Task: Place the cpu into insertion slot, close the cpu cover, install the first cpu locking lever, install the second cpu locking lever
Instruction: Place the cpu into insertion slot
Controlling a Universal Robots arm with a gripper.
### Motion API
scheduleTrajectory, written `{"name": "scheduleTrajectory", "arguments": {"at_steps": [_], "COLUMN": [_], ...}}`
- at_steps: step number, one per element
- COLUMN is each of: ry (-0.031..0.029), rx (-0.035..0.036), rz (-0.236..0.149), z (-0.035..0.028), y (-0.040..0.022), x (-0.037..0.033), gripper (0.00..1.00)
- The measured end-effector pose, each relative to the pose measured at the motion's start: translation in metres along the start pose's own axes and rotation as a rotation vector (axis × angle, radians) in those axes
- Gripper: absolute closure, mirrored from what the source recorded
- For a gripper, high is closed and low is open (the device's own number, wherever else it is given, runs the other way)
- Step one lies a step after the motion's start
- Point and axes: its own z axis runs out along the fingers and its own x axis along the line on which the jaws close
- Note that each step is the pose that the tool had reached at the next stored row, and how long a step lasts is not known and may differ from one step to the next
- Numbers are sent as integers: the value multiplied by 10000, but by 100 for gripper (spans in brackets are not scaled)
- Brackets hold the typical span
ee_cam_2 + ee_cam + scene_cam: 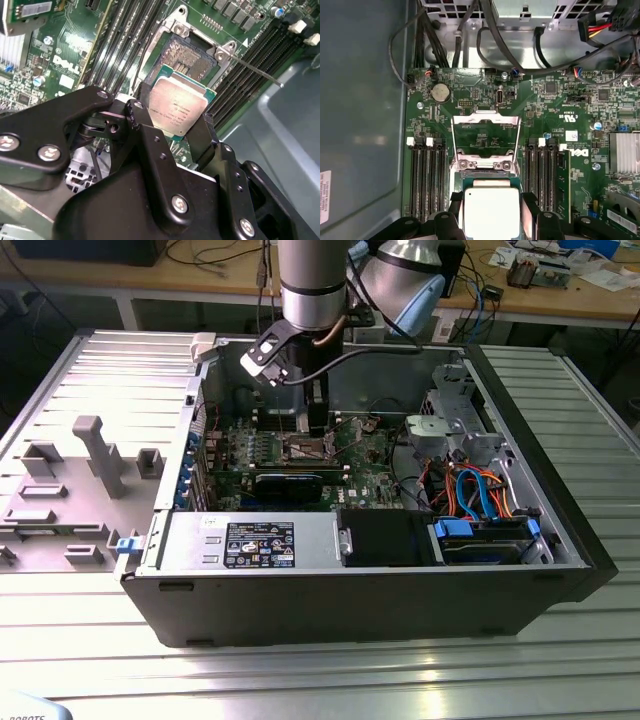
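My gripper is shut on the cpu, a flat silver square with a thin green rim, gripped on two opposite edges by the black fingers. The chip hangs just above and beside the insertion slot, a dark pin-field recess with a silver border. In the first wrist view the cpu sits between the fingers, and the cpu cover stands swung open behind it. A thin metal locking lever sticks out unlatched. In the exterior view the gripper is low over the motherboard.
Black memory slots flank the socket on both sides. A finned heat sink and cable bundles lie nearby. The case wall is close on one side. A black graphics card, power supply and drive cage fill the case.
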Motion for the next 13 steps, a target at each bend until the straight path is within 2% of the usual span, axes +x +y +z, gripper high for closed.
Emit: {"name": "scheduleTrajectory", "arguments": {"at_steps": [5, 8, 13], "ry": [1, 1, 5], "rx": [-1, -1, -1], "rz": [-2, -6, -16], "z": [93, 192, 296], "y": [-15, -33, -71], "x": [-1, -2, -3], "gripper": [46, 46, 46]}}
